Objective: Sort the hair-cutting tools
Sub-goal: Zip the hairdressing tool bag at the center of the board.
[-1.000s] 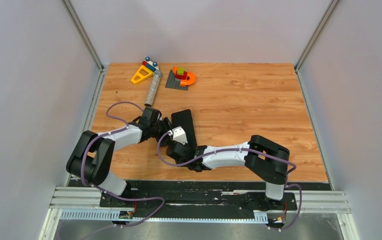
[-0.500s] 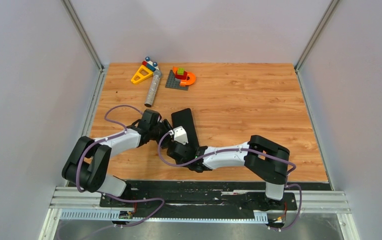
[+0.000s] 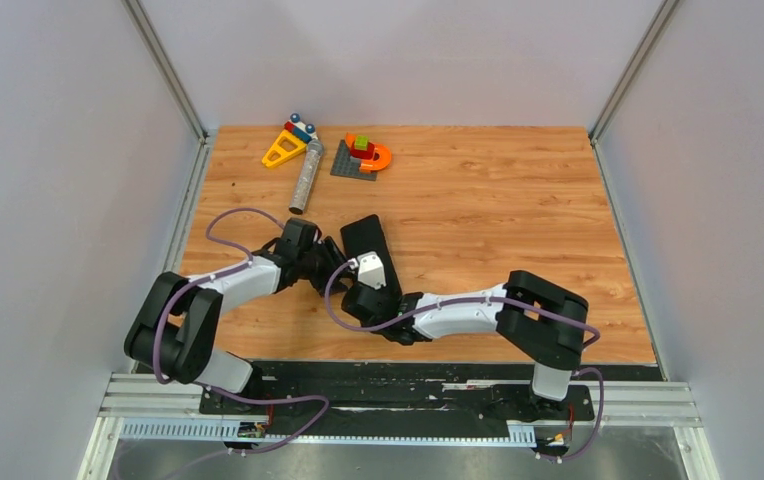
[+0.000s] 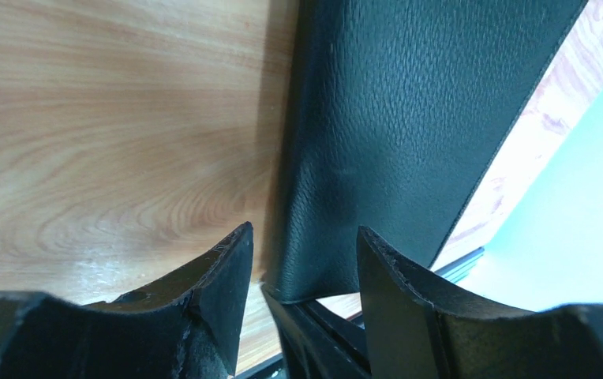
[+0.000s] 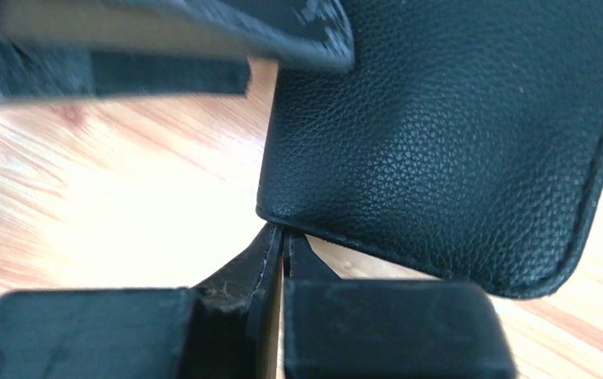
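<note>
A flat black pebbled-leather pouch [image 3: 364, 243] lies left of centre on the wood-grain table [image 3: 498, 200], towards the near edge, with both arms at its near end. None of the hair-cutting tools shows in any view; I judge they sit inside the pouch, so the step in hand is opening it.

The left gripper [image 4: 305, 234] reaches in from the left with its jaws parted moderately, and the pouch's near corner stands in the gap, touched by neither finger. The right gripper [image 5: 282, 234] has its jaws pressed almost flat together, tips right at the pouch's stitched near hem. Whether they nip a layer of leather there, I cannot tell.

To do this well, the left jaws should close on the corner and pin it low against the table. The right tips should catch only the top layer, then peel it slowly, or the whole pouch will slide or lift. The two wrists are crowded, so short, separate moves look safest.
</note>
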You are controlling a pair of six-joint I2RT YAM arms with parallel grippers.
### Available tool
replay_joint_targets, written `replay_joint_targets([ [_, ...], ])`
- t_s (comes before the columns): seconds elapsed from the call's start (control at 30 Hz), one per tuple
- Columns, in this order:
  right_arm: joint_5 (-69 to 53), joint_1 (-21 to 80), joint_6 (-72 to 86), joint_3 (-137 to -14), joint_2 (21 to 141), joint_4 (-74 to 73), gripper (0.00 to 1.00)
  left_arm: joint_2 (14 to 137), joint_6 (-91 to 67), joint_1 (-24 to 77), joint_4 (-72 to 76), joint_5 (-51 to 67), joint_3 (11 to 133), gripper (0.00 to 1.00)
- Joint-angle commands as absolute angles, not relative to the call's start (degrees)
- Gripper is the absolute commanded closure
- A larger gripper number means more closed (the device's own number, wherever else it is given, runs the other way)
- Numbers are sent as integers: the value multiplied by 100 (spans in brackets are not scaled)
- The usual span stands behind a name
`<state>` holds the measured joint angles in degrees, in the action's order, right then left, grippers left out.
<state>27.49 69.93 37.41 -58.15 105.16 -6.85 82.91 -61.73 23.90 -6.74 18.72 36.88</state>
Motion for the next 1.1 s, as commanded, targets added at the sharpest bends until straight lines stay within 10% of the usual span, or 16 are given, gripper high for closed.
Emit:
replay_joint_targets([
  [0.0,2507,6957,3611,-5469,9893,-565,100,8378,-6032,2122,-448,1726,3936,42],
  [0.5,2021,6923,3425,-5282,9298,-432,100,9109,-6397,2033,292,2271,4071,52],
  [0.8,1498,6899,3361,-5303,9006,-952,100,9186,-5895,2059,-360,1645,4456,98],
  [1.07,1283,6899,3730,-4575,8442,-1650,100,9556,-5302,1969,-797,1302,4874,100],
])
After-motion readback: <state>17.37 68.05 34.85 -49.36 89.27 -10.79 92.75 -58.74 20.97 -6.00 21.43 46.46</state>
